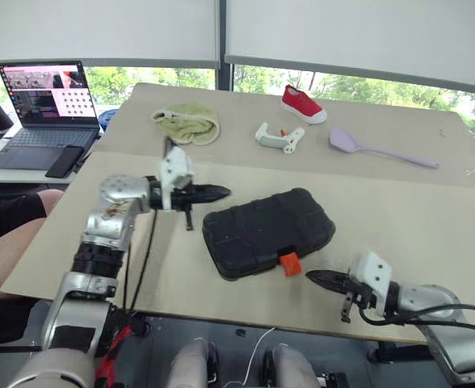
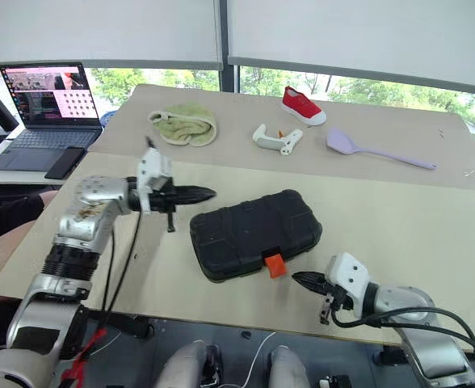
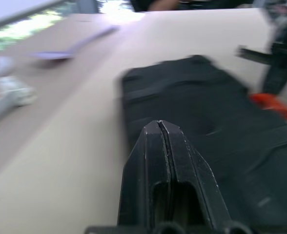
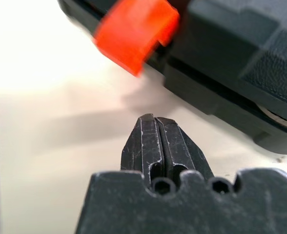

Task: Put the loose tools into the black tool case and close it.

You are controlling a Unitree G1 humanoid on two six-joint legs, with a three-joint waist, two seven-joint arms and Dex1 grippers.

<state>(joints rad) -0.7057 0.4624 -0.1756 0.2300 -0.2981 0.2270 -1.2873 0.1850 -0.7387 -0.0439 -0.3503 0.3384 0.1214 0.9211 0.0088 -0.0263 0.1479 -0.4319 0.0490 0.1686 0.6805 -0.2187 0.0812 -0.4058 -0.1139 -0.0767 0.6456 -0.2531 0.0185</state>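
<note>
Black tool case [image 1: 267, 232], between both shut pincers

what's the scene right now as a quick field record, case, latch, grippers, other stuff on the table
case: black tool case lies closed on the table, lid down
latch: orange latch on the near edge, sticking out; whether it is locked cannot be told
left gripper: left gripper shut, empty, just off the case's far left corner
right gripper: right gripper shut, empty, beside the latch, not touching it
loose tools: none seen on the table
other things: lilac spatula, white handled gadget, red shoe, green cloth
side desk: laptop, open
</note>
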